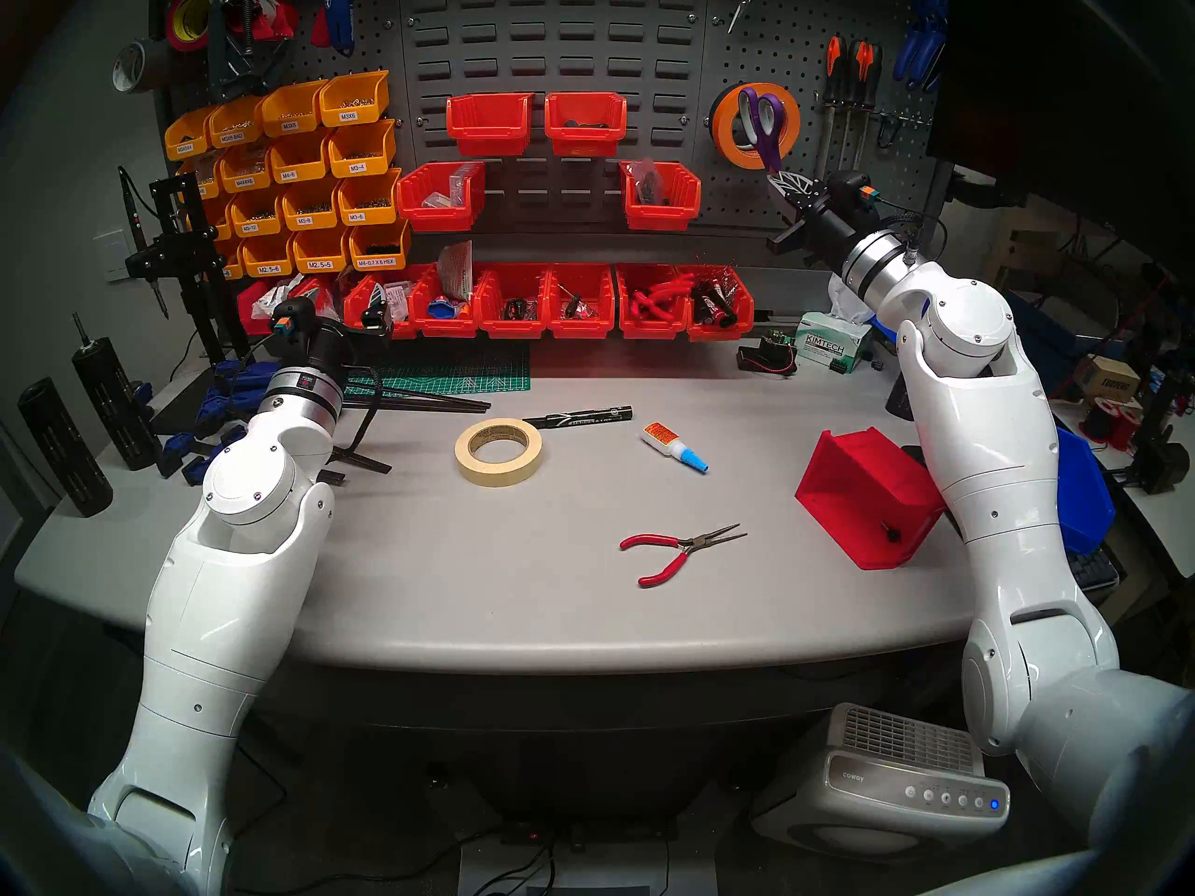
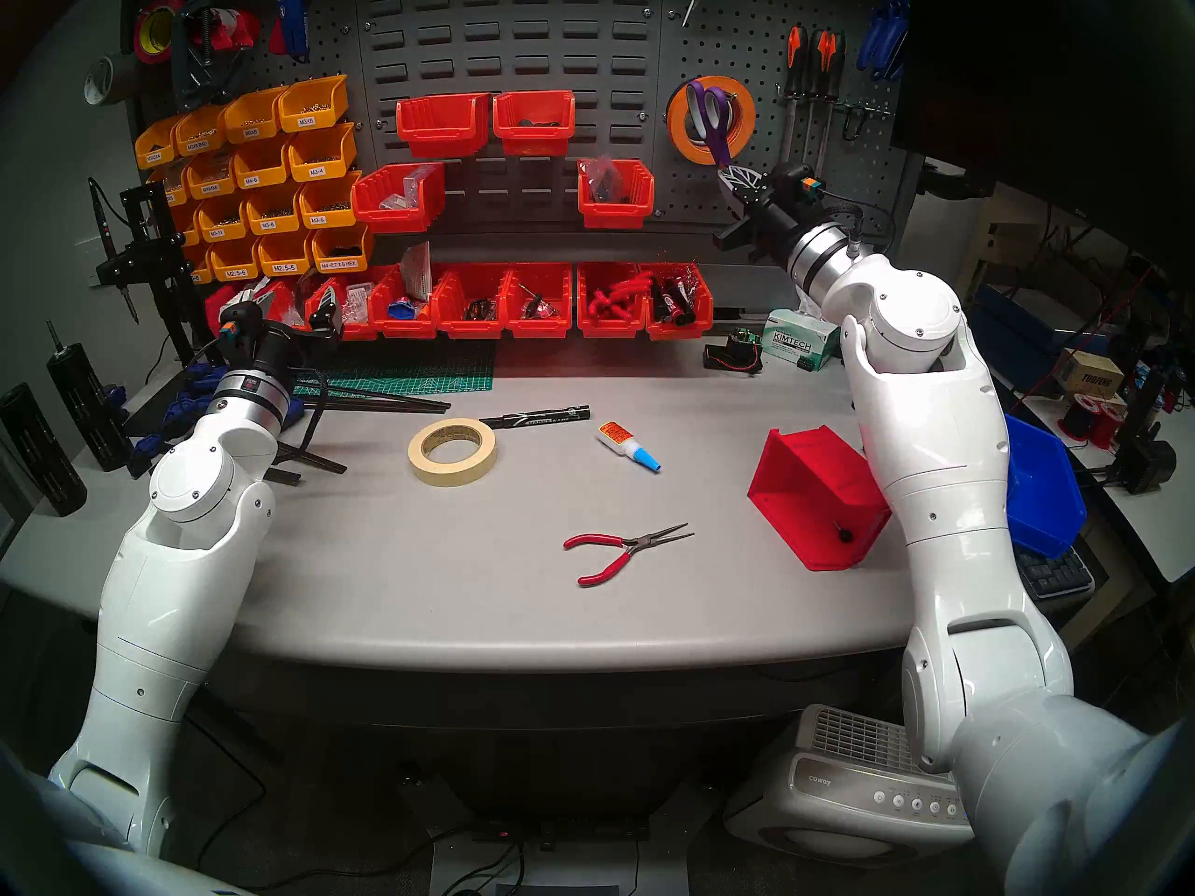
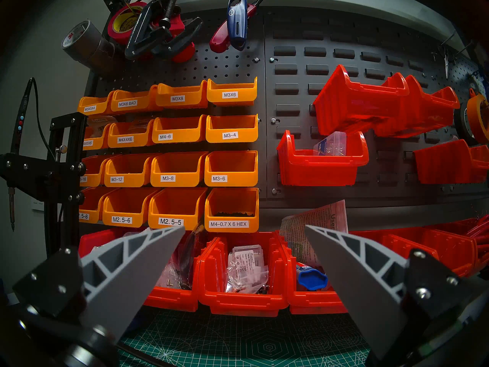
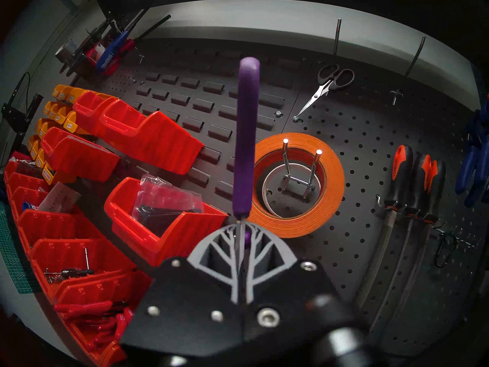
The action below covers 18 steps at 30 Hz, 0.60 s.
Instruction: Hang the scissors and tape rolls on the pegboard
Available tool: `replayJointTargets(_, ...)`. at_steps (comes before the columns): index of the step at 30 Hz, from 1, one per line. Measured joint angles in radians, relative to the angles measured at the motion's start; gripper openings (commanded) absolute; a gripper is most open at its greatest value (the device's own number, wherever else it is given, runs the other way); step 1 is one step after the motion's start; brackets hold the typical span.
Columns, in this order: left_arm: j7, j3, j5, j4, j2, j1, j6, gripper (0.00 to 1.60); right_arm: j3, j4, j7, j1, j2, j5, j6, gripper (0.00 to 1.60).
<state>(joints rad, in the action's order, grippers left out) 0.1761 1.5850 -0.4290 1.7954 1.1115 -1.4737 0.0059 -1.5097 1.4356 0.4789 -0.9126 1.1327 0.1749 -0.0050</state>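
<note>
My right gripper [image 1: 779, 180] [image 4: 242, 226] is shut on the silver blades of the purple-handled scissors [image 1: 763, 122] [image 4: 247, 136]. It holds them handles-up against the pegboard [image 1: 808, 48] [image 4: 370, 146]. Behind the handles an orange tape roll [image 1: 734, 145] [image 4: 299, 220] hangs on a two-pronged wire hook [image 4: 301, 167], with a black roll [image 1: 716, 115] behind it. In the right wrist view the handles stand just left of the prongs. A cream masking-tape roll [image 1: 498, 452] lies flat mid-table. My left gripper [image 1: 377, 303] [image 3: 244, 230] is open and empty by the lower red bins.
On the table lie red-handled pliers [image 1: 679, 545], a black marker [image 1: 579, 416], a glue bottle [image 1: 676, 445] and a tipped red bin [image 1: 866, 497]. Small metal scissors [image 4: 325, 91] and orange-and-black-handled files [image 4: 412, 178] hang near the hook. A Kimtech box [image 1: 831, 345] sits back right.
</note>
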Motion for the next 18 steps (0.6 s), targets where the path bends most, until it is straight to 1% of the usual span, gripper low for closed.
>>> replayJointTargets(9,0.000,0.000,0.000,0.000,0.000,0.000,0.000,1.60,0.001,-0.035,0.014,0.014,0.006,0.015,0.001,0.00)
replayJointTargets(18,0.000,0.000,0.000,0.000,0.000,0.000,0.000,1.60,0.010,-0.118,0.083,0.059,0.002,0.026,0.002,0.00)
